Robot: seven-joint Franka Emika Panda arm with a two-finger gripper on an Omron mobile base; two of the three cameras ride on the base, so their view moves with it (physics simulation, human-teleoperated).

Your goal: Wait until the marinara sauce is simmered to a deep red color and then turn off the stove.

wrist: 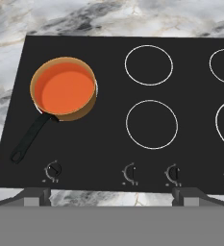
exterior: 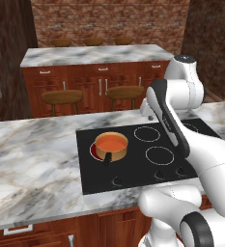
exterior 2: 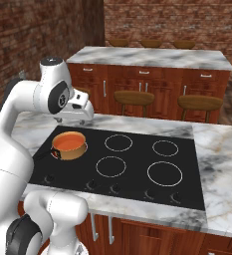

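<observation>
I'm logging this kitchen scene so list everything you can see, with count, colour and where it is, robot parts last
marinara sauce: one disc, orange-red, inside the pot.
pot: one, tan sides, dark handle, on the stove's front left burner, where red glow shows beneath it.
stove: one, black glass, white ring burners, set in the near counter.
knobs: dark, along the stove's near edge.
counter: grey-veined marble, around the stove.
island: one, marble top, wood cabinets, behind.
stools: wooden, at the island.
more stools: three, brown, far side of the island.
claw: dark tips apart, above the knobs.

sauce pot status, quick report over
Gripper open, hovering above the stove knobs. Marinara sauce orange, not deep red. Nothing blocking the knobs.
</observation>
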